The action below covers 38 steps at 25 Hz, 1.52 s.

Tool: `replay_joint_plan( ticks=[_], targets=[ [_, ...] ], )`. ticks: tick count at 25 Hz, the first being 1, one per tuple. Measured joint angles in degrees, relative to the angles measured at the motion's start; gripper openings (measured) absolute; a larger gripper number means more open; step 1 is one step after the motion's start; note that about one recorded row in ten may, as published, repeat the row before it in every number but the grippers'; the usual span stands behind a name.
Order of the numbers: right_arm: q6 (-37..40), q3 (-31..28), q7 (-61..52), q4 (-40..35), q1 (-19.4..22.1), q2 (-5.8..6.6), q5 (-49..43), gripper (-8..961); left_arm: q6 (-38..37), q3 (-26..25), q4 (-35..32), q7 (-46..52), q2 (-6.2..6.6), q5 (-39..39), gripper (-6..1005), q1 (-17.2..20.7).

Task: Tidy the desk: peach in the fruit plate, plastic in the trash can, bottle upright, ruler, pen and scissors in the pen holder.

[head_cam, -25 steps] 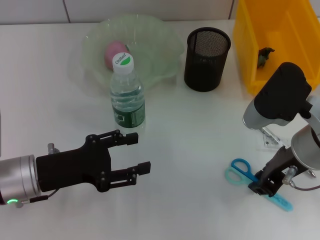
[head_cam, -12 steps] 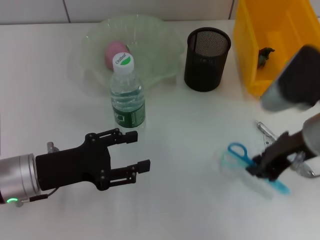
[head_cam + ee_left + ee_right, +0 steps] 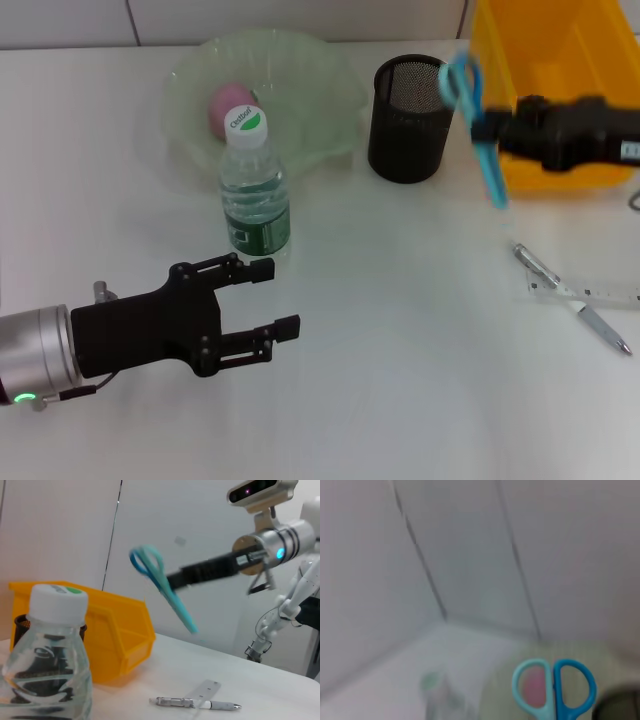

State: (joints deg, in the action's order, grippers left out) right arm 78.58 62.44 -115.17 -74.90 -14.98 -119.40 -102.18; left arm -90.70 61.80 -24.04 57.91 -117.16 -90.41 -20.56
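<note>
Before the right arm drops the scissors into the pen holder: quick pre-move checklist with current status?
1. Scissors held by right pincer: ok, lifted off the table, handles up.
2. Scissors lined up over pen holder: not ok, in the head view they hang beside its rim, toward the yellow bin.
3. Pen holder upright: ok. Inside free: cannot tell.
4. Left pincer out of the way: ok, open and low near the front of the table, short of the bottle.
5. Bottle upright: ok. Peach in fruit plate: ok.
6. Pen and ruler stowed: not ok, both lie on the table.
</note>
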Motion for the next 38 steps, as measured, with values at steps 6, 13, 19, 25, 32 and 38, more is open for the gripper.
replay_joint_plan(
  ticks=[6,13,19,25,32,38],
  targets=[
    [-7.11,-2.33,35.71,32.38,-6.64,0.24,31.44,214,0.58,-0.11,0.17,-0.10,-0.36,0.12,750,-0.10],
    [-4.53,-6.38,62.27,59.97,-19.36,-0.14,48.71,214,0.69,-0.19,0.16,-0.49,-0.83,0.14,750,-0.73],
    [-9.15,-6.51,68.82,66.22,-24.56,-0.44,51.79,213,0.77,-0.42,0.13,-0.55,-0.86,0.15,750,-0.90],
    [-12.30,-5.83,71.38,68.38,-26.52,-0.48,52.09,252,0.80,-0.55,0.13,-0.60,-0.88,0.15,750,-1.08],
    [-12.26,-5.90,71.62,69.41,-26.49,-0.48,52.24,429,0.80,-0.55,0.13,-0.61,-0.96,0.10,750,-1.16],
    [-9.84,-6.06,70.14,69.35,-25.02,-0.41,52.25,568,0.79,-0.54,0.13,-0.57,-0.99,0.02,750,-1.16]
  ],
)
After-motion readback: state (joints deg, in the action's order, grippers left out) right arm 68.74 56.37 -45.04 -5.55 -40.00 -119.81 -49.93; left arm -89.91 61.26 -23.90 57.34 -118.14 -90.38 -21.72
